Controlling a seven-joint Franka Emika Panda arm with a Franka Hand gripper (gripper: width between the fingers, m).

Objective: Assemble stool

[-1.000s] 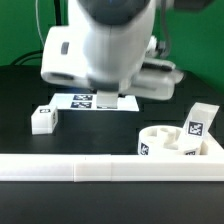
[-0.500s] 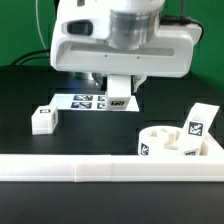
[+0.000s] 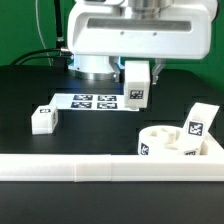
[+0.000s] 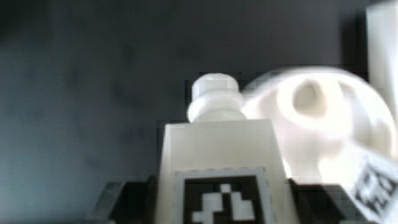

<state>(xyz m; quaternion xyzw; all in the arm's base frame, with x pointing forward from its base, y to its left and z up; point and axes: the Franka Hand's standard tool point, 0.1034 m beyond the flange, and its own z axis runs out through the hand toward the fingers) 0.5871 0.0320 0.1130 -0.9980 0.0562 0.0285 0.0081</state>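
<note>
While hanging above the table [image 3: 20, 100], pinched a leg [image 3: 135, 90] with the gripper [image 3: 135, 68], jaws partway apart and the block filling the gap between them. Held it upright, tag facing outward, in line with the end of the marker board [image 3: 85, 101] toward the exterior view's right; touching nothing below, as far as could be told. Showed, at the wrist, the peg [image 4: 214, 95] pointing away from the fingers. Found the seat [image 3: 160, 131] nearer the rail [image 3: 90, 168], toward the exterior view's right, off to one side of the peg and not under it. Found a second leg [image 3: 198, 122] leaning on the seat's rim, and a third leg [image 3: 42, 119] lying well apart toward the exterior view's left. Judged the step as carriage of the leg to a seat hole. Called for, to do it well: a firm grip and a plumb leg; centring the peg over a free hole before lowering; steering wide of the leaning leg; going down straight and seating without a sideways push, lest the peg jam or the seat slide.
</note>
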